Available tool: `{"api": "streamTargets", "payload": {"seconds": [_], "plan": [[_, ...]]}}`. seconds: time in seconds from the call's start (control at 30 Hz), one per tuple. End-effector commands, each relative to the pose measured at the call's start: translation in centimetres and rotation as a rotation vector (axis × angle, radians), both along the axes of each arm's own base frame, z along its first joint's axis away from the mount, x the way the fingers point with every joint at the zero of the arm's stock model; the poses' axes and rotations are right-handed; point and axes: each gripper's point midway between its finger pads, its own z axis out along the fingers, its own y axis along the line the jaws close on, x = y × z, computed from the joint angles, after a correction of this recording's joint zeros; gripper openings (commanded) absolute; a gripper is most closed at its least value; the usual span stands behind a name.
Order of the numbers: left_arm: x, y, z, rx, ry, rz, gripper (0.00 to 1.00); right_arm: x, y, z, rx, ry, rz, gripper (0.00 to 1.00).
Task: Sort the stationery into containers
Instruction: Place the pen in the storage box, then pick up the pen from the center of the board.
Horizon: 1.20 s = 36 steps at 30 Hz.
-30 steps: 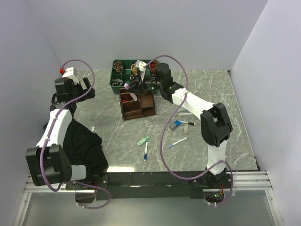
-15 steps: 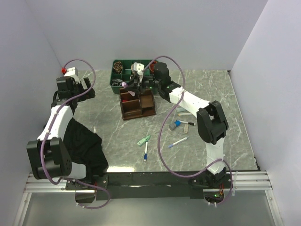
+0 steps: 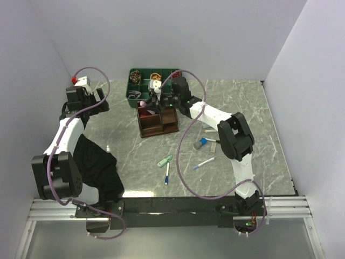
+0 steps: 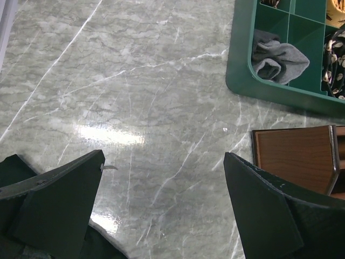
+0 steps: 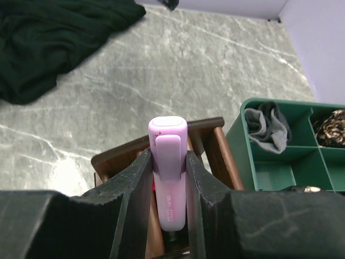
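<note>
The right gripper (image 5: 167, 159) is clamped on a pink highlighter (image 5: 168, 186), its two fingers (image 5: 135, 186) pressing the barrel from either side with the capped end pointing up. It hangs directly over the dark brown organiser (image 5: 211, 125). Holding the highlighter by the middle of the barrel, lengthwise over the open-topped compartments, looks meant to let it go in end-first rather than land across a divider. From these views I cannot tell whether its far end has entered a compartment or which one it is aimed at. The left gripper (image 4: 161, 162) stands with its jaws wide apart and nothing between them, over bare marble to the left of the organiser (image 4: 294, 156). It is probably parked there to stay out of the right arm's way. Just behind the organiser sits a green divided tray (image 3: 131, 96) with a grey cloth (image 4: 277, 56) in one cell. The rest of the stationery lies loose on the table in front of the organiser, toward the arm bases: a mint-green clip (image 3: 165, 161) with a blue pen (image 3: 167, 176) just beside it, a white marker (image 3: 204, 163) and a grey-blue cylinder (image 3: 200, 144) further right. With that much unsorted, the task seems nearer its start than its end. A black cloth (image 3: 97, 167) is heaped front-left of the organiser.
</note>
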Motion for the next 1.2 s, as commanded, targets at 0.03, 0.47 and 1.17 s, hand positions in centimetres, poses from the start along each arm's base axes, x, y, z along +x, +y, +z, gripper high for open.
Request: {"api": "streamTargets", "payload": {"seconds": [0.03,0.47,1.17], "plan": [[1.4,0.3,2.3,0.02,-0.063,-0.004,0.99,0.7,-0.2,1.8,0.005,-0.088,0.002,0.35],[0.8,-0.4,6.3,-0.031,-0.183,-0.007,0.99,-0.8,-3.1,7.4,-0.044,-0.115,-0.123,0.54],[-0.9,-7.8,10.2,0.013,-0.277,-0.349,0.99,-0.4,-29.3,-5.6,-0.774,0.319,-0.383,0.49]]}}
